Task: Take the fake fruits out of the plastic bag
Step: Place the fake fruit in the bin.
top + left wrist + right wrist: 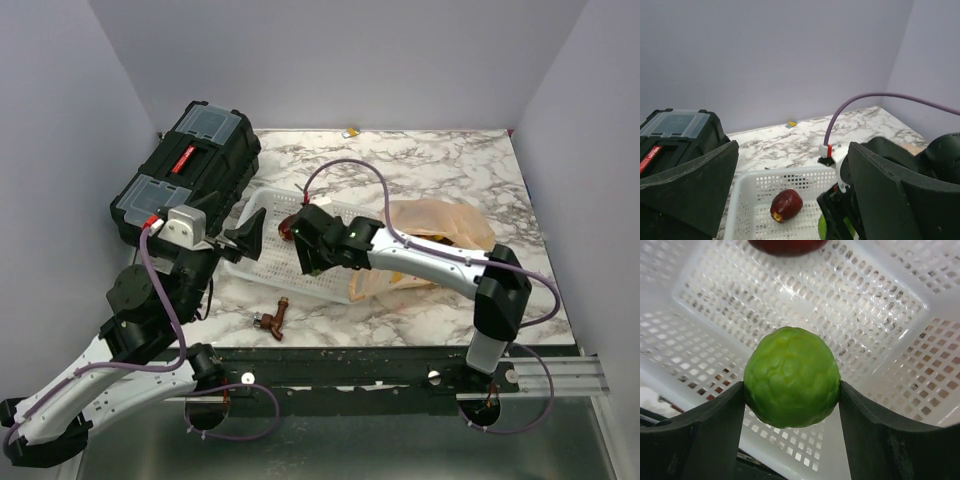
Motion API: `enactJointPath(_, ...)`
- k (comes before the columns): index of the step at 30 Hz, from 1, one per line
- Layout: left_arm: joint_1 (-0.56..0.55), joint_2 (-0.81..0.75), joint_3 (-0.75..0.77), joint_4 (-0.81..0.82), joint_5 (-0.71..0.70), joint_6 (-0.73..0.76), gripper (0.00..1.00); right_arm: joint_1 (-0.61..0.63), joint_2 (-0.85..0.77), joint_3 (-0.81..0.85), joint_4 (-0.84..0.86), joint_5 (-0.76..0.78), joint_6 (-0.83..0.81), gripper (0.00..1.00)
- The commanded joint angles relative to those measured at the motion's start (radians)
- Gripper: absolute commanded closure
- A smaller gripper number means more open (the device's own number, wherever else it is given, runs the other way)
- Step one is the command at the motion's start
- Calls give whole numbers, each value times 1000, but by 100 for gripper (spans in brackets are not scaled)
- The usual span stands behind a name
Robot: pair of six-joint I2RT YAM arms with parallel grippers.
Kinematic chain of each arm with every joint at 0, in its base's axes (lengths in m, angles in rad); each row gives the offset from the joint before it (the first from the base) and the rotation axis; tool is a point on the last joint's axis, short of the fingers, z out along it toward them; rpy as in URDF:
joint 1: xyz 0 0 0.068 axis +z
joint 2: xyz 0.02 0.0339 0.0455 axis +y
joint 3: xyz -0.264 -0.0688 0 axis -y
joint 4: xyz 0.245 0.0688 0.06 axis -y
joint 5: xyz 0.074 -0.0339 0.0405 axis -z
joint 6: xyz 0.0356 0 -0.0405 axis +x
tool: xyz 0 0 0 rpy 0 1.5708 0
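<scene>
My right gripper (308, 255) is shut on a bumpy green fruit (791, 377) and holds it over the inside of the white perforated basket (262, 212). A dark red apple (786, 205) lies in the basket; its edge shows at the top of the right wrist view (786, 245). A sliver of the green fruit (822, 227) shows in the left wrist view. The pale peach-orange plastic bag (440, 222) lies crumpled right of the basket, with something yellow under the right arm. My left gripper (246, 240) is open and empty at the basket's left end.
A black toolbox (188, 172) stands at the back left, also in the left wrist view (675, 132). A small brown tap-shaped object (272, 319) lies on the marble table near the front edge. A small yellow item (351, 132) lies at the back wall.
</scene>
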Motion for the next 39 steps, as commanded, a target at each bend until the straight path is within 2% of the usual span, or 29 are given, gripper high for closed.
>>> enactJointPath(1, 0, -12, -46, 90, -54, 37, 10, 60, 72, 26, -102, 135, 27, 84)
enactJointPath(7, -1, -4, -53, 88, -46, 36, 10, 72, 141, 18, -151, 191, 60, 82)
enactJointPath(10, -1, -6, -62, 96, -54, 37, 10, 72, 150, -6, -123, 187, 60, 77)
enactJointPath(20, -4, -8, -90, 119, -60, 52, 10, 73, 174, -54, -67, 150, 64, 47)
enactJointPath(24, -9, -9, -100, 132, -68, 63, 10, 74, 162, -43, -65, 147, 60, 27)
enactJointPath(26, -10, -15, -109, 146, -78, 69, 10, 72, 140, -23, -63, 143, 54, 21)
enactJointPath(32, -15, -33, -126, 172, -107, 82, 9, 74, 34, 50, -43, 155, 30, 17)
enactJointPath(33, -15, -34, -129, 175, -114, 84, 6, 73, 15, 64, -52, 165, 28, 17)
enactJointPath(39, -16, -43, -139, 189, -125, 94, 6, 73, -118, 102, -105, 280, 29, 15)
